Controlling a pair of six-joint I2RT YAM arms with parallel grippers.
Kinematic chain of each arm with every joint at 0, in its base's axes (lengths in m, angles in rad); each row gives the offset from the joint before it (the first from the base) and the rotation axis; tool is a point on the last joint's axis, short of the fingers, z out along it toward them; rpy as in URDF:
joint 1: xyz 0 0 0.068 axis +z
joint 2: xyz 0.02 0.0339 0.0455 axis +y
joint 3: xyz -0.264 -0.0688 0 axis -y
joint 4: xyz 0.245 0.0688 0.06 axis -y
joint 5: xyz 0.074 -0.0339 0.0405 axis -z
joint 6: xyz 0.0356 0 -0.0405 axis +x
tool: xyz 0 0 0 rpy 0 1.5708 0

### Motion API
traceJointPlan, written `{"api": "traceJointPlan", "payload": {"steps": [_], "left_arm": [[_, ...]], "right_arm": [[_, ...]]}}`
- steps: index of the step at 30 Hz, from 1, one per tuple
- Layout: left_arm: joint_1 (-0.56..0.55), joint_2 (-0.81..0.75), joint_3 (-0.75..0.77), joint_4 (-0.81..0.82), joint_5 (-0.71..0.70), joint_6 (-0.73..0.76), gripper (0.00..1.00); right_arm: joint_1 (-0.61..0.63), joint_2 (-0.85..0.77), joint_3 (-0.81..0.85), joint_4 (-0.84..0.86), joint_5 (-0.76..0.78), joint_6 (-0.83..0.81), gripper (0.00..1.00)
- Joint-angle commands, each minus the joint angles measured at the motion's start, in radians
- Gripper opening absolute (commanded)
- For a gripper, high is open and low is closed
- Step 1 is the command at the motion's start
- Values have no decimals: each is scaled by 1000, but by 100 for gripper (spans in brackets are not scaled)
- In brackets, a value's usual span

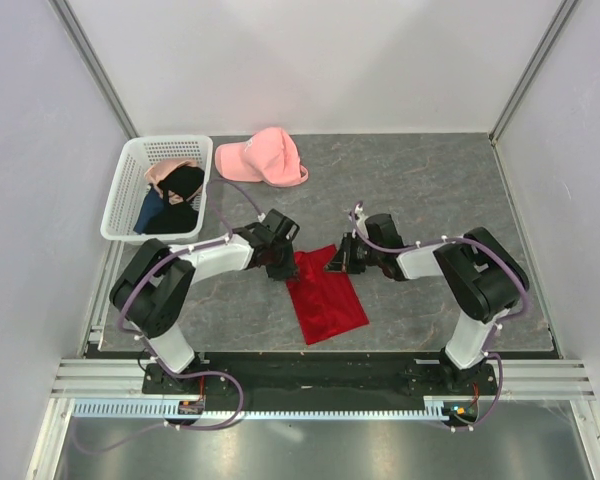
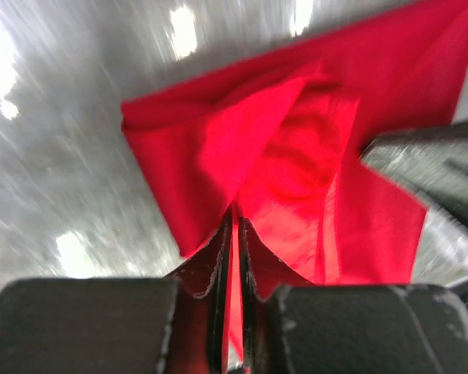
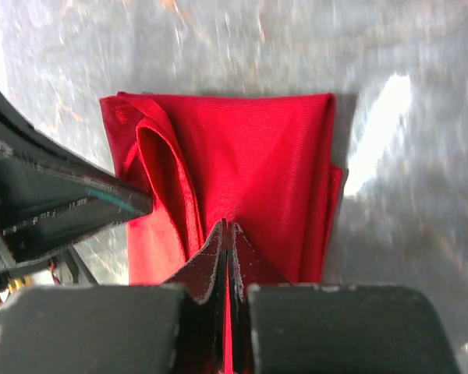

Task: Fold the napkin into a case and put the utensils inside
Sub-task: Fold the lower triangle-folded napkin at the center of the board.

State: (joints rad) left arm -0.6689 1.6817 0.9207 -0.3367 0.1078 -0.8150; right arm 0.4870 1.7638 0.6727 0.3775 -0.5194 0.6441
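Napkin [image 1: 325,298]: red, folded, rumpled. Lies clamped tight in left gripper [image 2: 234,224] and right gripper [image 3: 227,227]; layered creases plain only from wrists.

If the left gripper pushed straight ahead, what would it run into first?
The napkin bunched ahead of the left gripper, which is pinching it; the right gripper probably sits just off that line.
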Motion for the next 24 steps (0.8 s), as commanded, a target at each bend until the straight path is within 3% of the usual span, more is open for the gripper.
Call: {"api": "traceJointPlan", "payload": {"steps": [1,6,10,15,24], "left_arm": [[60,38,84,51,-52,49,12],[66,-13,129,-7,-66,119,15],[5,-76,125,-56,-26,201,33],[-154,-169,64,-73,-13,157,40],[-476,-157,29,-10,-221,155,38]], "right_arm": [[4,72,86,22,53,14,1],[2,37,145,-87,75,-23,3],[4,-56,134,-211,27,-59,19],[19,-173,35,-267,-57,-77,33],[113,-288,-149,-145,-143,28,24]]}}
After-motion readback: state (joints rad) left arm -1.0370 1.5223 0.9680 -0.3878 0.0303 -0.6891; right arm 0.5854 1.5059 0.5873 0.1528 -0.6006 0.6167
